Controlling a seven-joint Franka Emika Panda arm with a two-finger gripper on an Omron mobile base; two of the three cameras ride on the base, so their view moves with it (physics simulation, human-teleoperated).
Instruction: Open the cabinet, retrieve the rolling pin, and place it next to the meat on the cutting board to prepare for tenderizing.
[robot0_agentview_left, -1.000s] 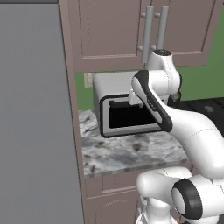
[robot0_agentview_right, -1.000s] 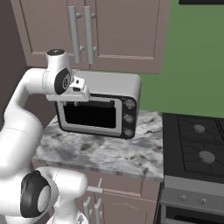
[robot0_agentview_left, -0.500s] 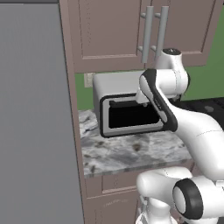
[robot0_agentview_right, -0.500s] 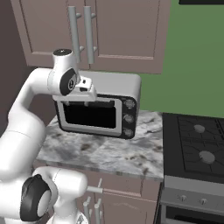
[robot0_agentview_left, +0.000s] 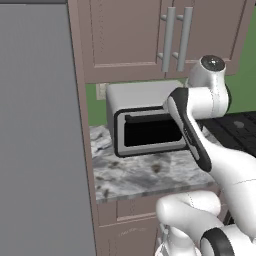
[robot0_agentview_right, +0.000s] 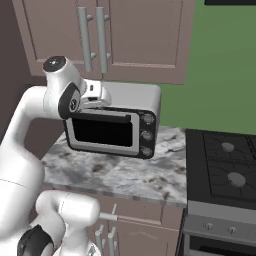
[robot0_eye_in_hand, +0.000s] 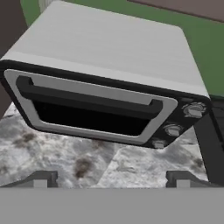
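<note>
A: While the arm stands bent in front of the toaster oven (robot0_agentview_left: 145, 127) in the left base view, where is the cabinet (robot0_agentview_left: 165, 37)?

B: It hangs on the wall directly above the toaster oven. Both doors are closed, and the two long grey bar handles (robot0_agentview_left: 176, 39) stand side by side at the middle seam. The toaster oven sits on the marble counter (robot0_agentview_left: 145, 175), and a tall grey panel (robot0_agentview_left: 40, 130) is well to its left.

A: And in the right base view?

B: The cabinet (robot0_agentview_right: 135, 35) is again above the toaster oven (robot0_agentview_right: 112, 125), doors shut. The wrist of the arm is just at the upper left corner of the toaster oven. The stove (robot0_agentview_right: 222, 170) stands right of the toaster oven, beside the counter (robot0_agentview_right: 115, 172).

A: What does the hand view give?

B: It looks down on the toaster oven (robot0_eye_in_hand: 109, 74), with its dark door handle (robot0_eye_in_hand: 87, 98) and three knobs (robot0_eye_in_hand: 175, 129). The gripper (robot0_eye_in_hand: 111, 178) is spread wide: the two fingertips (robot0_eye_in_hand: 41, 178) stand far apart below the toaster oven, over the counter (robot0_eye_in_hand: 65, 153), and nothing is between them.

A: The rolling pin, the meat, the board?

B: I cannot tell where they are.
</note>
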